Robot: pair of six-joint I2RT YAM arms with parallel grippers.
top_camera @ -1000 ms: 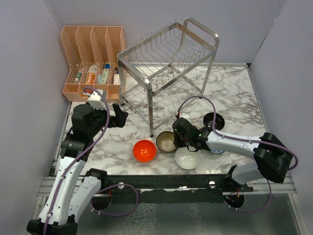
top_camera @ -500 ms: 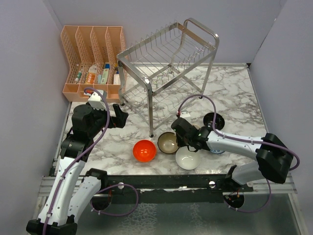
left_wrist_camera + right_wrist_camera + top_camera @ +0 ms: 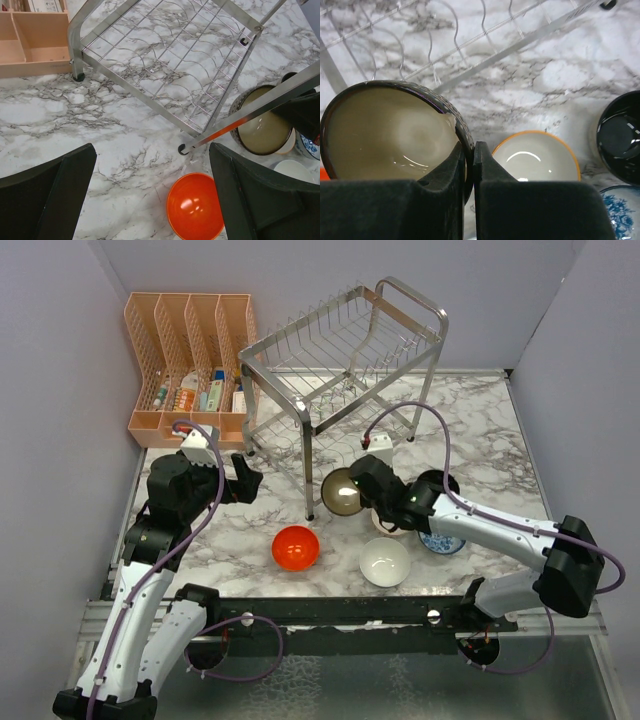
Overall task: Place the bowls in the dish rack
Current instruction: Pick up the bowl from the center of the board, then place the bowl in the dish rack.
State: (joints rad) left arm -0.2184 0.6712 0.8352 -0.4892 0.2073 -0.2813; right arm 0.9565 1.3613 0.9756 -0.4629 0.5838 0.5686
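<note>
The right gripper [image 3: 468, 150] is pinched tight on the rim of the dark brown bowl [image 3: 390, 130], one finger inside against the cream glaze and one outside. In the overhead view that bowl [image 3: 342, 490] sits at centre frame, just right of the front leg of the dish rack [image 3: 340, 360]. It is clear of the table.

Just right of the right gripper in the wrist view is a beige bowl [image 3: 535, 157] with an orange rim. Further right is a black dish [image 3: 620, 137], and the blue-patterned bowl [image 3: 622, 215] peeks in at the lower right corner. From overhead, the white bowl [image 3: 385, 562] and the red-orange bowl [image 3: 296, 547] rest on the marble table [image 3: 480, 420] in the lower middle.

The left gripper [image 3: 152, 150] is spread wide with nothing in it, hovering left of centre. The peach organiser [image 3: 190, 340] stands at upper left, beside the rack.
</note>
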